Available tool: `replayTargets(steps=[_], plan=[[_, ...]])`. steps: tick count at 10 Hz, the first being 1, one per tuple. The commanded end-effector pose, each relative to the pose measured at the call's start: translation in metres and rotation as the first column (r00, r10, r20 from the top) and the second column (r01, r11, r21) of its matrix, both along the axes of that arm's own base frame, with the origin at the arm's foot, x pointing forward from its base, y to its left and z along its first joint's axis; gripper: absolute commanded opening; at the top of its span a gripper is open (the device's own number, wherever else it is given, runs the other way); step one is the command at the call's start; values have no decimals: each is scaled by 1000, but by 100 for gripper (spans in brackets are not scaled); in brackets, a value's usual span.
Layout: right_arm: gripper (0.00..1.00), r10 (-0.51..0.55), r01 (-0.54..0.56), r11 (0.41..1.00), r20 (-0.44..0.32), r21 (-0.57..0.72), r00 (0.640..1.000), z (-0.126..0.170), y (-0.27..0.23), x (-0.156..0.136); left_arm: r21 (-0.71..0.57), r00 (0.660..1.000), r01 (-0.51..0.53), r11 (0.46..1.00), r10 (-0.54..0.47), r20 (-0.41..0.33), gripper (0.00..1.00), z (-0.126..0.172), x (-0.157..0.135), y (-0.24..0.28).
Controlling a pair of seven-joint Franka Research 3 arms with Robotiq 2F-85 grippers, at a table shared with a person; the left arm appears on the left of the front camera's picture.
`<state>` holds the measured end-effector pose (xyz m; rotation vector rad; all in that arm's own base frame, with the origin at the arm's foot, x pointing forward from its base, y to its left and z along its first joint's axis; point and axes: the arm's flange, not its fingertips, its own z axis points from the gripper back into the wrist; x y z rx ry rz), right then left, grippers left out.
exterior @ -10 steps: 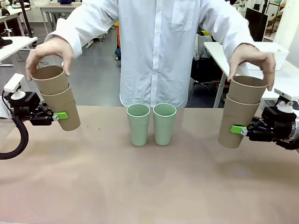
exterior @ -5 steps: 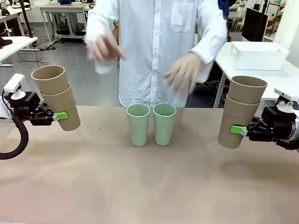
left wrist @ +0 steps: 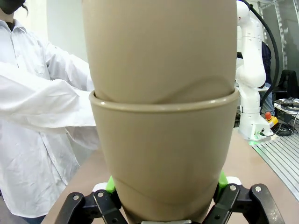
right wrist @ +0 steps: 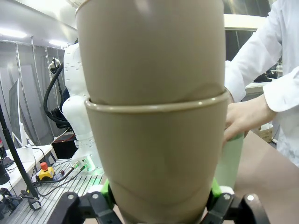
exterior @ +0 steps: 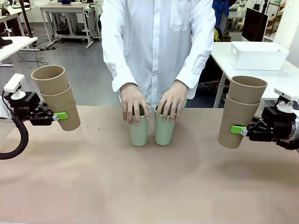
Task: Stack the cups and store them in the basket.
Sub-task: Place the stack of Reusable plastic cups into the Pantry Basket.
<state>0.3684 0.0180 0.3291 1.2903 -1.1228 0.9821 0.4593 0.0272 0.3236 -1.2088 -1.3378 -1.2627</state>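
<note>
At the table's left edge my left gripper [exterior: 60, 115] is shut on a stack of two tan-brown cups [exterior: 57, 96], held above the surface and tilted a little; the left wrist view shows that stack [left wrist: 161, 112] between the green pads. On the right, my right gripper [exterior: 237, 129] is shut on a second tan-brown pair [exterior: 242, 110], seen close in the right wrist view [right wrist: 154, 116]. Two mint green cups [exterior: 139, 130] [exterior: 164, 130] stand upright side by side at the table's middle, each with one of the person's hands [exterior: 133, 102] [exterior: 173, 100] on its rim. The white basket [exterior: 258, 55] rests on a side table at the back right.
The person in a white coat stands at the far edge, directly behind the green cups. The brown tabletop [exterior: 149, 186] stretches bare in front of the green cups, toward the near edge. White tables stand in the background at the left.
The person let go of the tops of both tan stacks, brought both hands to the middle and set them on the two green cups. Neither arm moved.
</note>
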Motion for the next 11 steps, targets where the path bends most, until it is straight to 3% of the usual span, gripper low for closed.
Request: replayTargets(steps=[1, 11], plan=[[85, -14, 14, 1000, 9, 11, 1000, 4, -1, 2, -5, 1000, -1, 1000, 1, 7, 85, 3, 0, 0], [85, -14, 14, 1000, 9, 11, 1000, 4, -1, 2, -5, 1000, -1, 1000, 1, 7, 85, 3, 0, 0]])
